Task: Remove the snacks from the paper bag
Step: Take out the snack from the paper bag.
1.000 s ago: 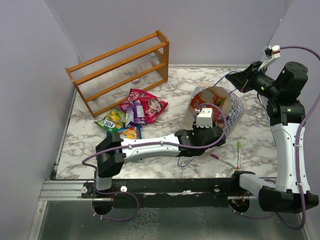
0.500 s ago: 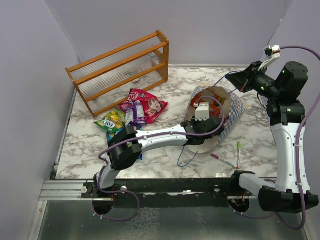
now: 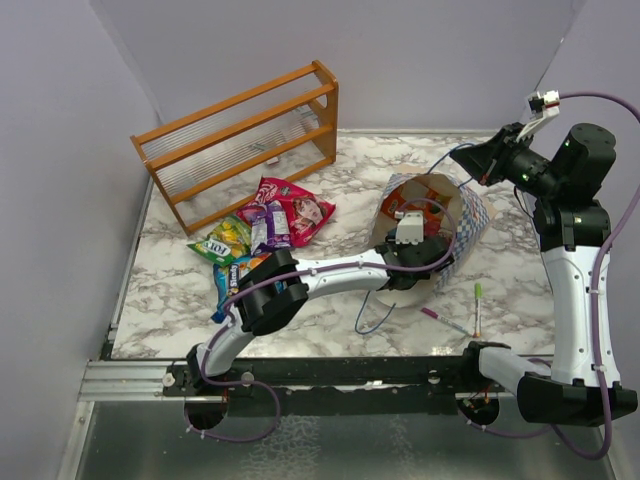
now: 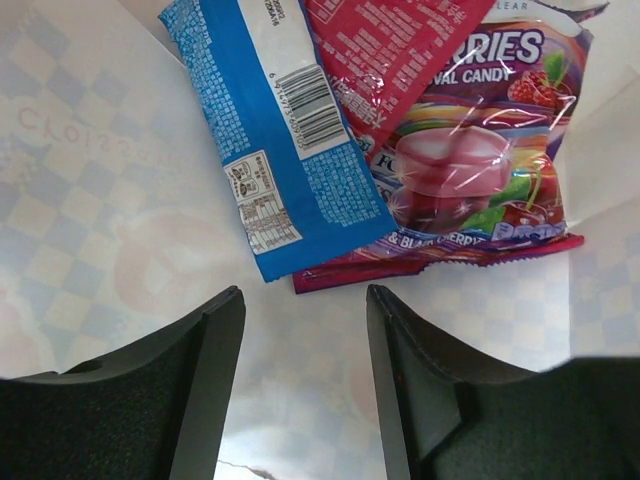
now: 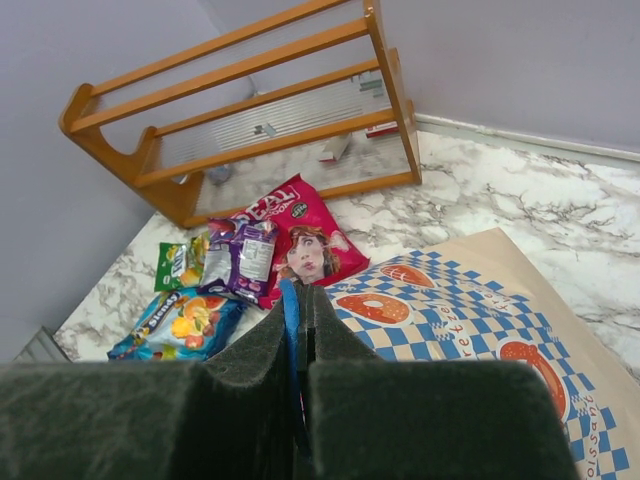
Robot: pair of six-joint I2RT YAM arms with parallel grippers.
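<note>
The top camera is looking down from above and behind the arm bases, taking in the whole desk (image 3: 180,290), the rack (image 3: 240,140), the snack pile (image 3: 268,222) and the bag (image 3: 470,225). The left wrist camera is peering past the left claw (image 4: 300,310) from inside the bag, very near the packets (image 4: 300,140) there. The right wrist camera is looking past the right claw (image 5: 297,310), from high up and down over the bag's checked side, towards the rack and pile. The top view is also showing these.

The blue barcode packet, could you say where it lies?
Left wrist view: the blue packet lies inside the paper bag, overlapping the pink candy packet, beyond the left gripper.
</note>
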